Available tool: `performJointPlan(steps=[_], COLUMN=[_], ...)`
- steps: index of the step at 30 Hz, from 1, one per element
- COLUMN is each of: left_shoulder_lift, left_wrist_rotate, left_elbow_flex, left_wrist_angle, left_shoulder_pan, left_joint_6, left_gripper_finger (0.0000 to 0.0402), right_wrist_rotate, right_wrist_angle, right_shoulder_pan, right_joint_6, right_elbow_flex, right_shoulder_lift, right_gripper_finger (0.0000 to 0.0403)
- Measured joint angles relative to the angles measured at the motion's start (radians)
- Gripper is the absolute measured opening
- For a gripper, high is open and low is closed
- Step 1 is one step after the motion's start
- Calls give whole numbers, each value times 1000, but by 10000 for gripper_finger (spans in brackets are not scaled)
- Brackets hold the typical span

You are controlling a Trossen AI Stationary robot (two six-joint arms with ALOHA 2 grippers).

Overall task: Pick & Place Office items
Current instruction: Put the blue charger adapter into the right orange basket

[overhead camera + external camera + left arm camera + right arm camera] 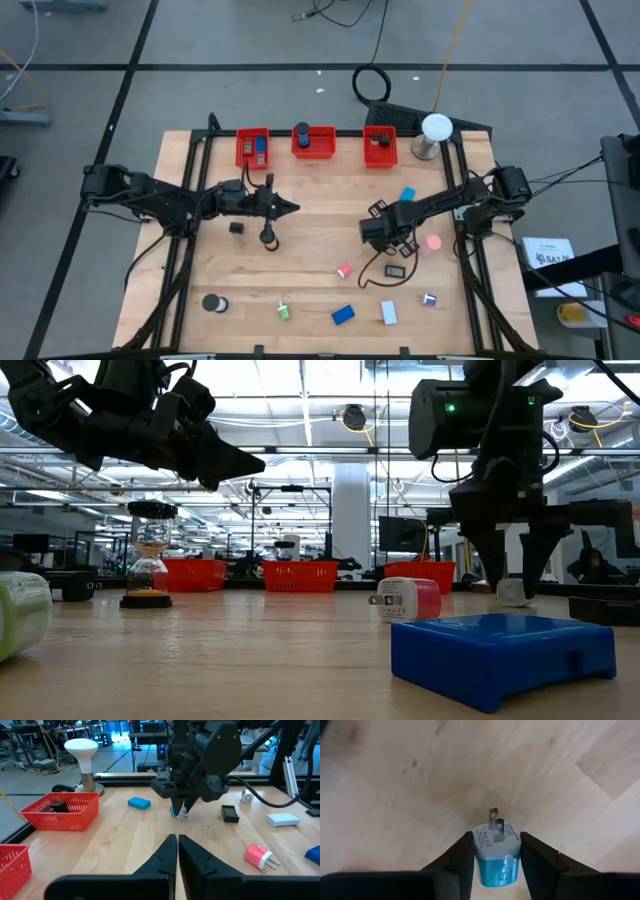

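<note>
The office items lie scattered on the wooden table (200,270). One is a small blue-and-white charger plug (496,851), held just above the table at right of centre. My right gripper (385,236) points down at it and is shut on it. My left gripper (293,208) hangs shut and level above the table's left middle, holding nothing; its closed fingers (176,855) point toward the right arm. Near the right gripper lie a light blue block (407,195), a pink round piece (432,243), a pink plug (343,271) and a flat black piece (397,270). My right gripper pinches the charger plug's two blue side walls (512,862) between its two fingers, coming from above and pointing down. The plug's white face with the two prongs (493,826) sticks out beyond the fingertips. The plug (178,813) is just off the table.
Three red bins (253,147) (313,142) (380,147) line the far edge, with a white lamp dome (436,127) at far right. An hourglass (268,237) stands below the left gripper. A black roll (213,303), green bit (284,312), blue block (343,315) and white block (388,313) lie near the front edge.
</note>
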Motion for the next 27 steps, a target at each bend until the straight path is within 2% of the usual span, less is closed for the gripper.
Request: performJointPlan(steps=[3, 5, 9, 12, 15, 18, 22, 27], left_shoulder_lift=[0, 0, 0, 0, 0, 0, -1, -1], left_wrist_rotate=[0, 0, -1, -1, -1, -6, -28, -34], left_elbow_flex=[0, 0, 0, 0, 0, 0, 1, 1], left_wrist_angle=[2, 5, 10, 9, 9, 9, 9, -3], left_shoulder_pan=[0, 0, 0, 0, 0, 0, -7, -11], left_joint_6=[0, -1, -4, -5, -5, -12, -16, -16], left_gripper_finger=[7, 3, 12, 11, 3, 8, 13, 3], right_wrist_rotate=[-3, -11, -78, -78, -78, -78, -81, -82], right_wrist_angle=[39, 137, 489, 773, 1073, 1273, 1427, 1521], right_shoulder_pan=[-19, -34, -77, -112, -149, -176, -195, -203], right_joint_6=[83, 138, 206, 215, 260, 292, 330, 389], right_elbow_flex=[37, 57, 13, -55, -109, -133, -138, -137], right_shoulder_lift=[-4, -17, -35, -20, 36, 114, 206, 267], right_gripper_finger=[125, 130, 128, 126, 126, 126, 126, 126])
